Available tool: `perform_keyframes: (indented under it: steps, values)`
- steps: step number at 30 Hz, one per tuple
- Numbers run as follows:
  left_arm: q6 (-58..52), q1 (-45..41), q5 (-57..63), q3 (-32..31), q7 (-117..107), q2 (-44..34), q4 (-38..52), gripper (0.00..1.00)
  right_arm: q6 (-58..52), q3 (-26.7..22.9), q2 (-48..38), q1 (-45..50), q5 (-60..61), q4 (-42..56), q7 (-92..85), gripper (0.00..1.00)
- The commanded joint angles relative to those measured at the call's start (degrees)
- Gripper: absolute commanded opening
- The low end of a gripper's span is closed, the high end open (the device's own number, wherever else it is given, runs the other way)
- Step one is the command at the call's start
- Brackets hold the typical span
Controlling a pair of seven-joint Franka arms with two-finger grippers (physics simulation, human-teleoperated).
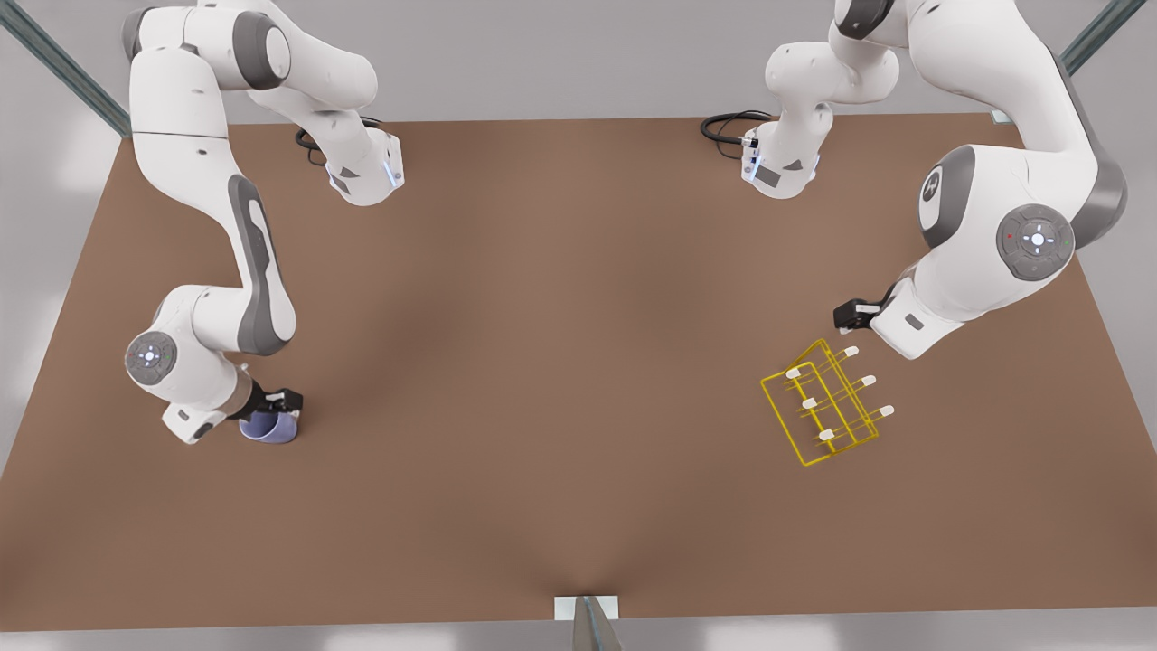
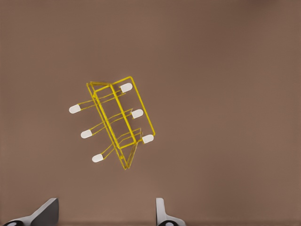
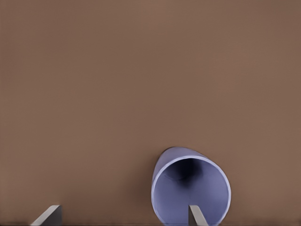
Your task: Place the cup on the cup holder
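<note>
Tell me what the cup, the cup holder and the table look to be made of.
Cup: looks like matte plastic or glazed ceramic; even lavender-blue wall, no shine.
Cup holder: thin yellow wire, likely coated metal, prongs tipped with white caps, perhaps rubber or plastic.
Table: flat matte brown surface, like board or laminate; no grain visible.

Brown table (image 1: 560, 380) spans scene — matte, uniform, faint darker band running toward 6 o'clock edge. Black cable (image 1: 723, 127) coiled on table at 1 o'clock, second black cable (image 1: 312, 145) looped at 11 o'clock. Grey-green metal struts (image 1: 54, 63) cross both far corners — small white bracket (image 1: 586, 608) at 6 o'clock edge.
</note>
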Motion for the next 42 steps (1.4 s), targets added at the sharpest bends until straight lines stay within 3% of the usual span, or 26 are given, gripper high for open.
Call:
perform_keyframes:
  steps: [1,34,38,40,42]
  values:
    - [-0.03,0.00,0.04,-0.02,0.01,-0.12,0.03,1.00,0.49,0.00,-0.04,0.00,0.12,-0.13,-4.24,1.00]
    - [-0.30,0.00,-0.05,-1.07,-0.08,0.32,0.03,1.00,4.79,0.00,8.66,-1.15,1.53,0.66,-2.30,0.98]
    - [-0.30,-0.09,-0.05,-1.07,-0.08,0.32,0.03,1.00,4.79,0.00,8.75,-1.23,1.70,0.66,-2.30,0.78]
    - [-0.30,-0.09,-0.05,-1.16,-0.08,0.32,0.03,1.00,4.71,0.00,8.75,-1.23,1.70,0.66,-2.30,0.64]
    - [-0.30,-0.09,-0.05,-1.16,-0.08,0.32,0.03,1.00,4.71,0.00,8.75,-1.23,1.70,0.66,-2.92,0.45]
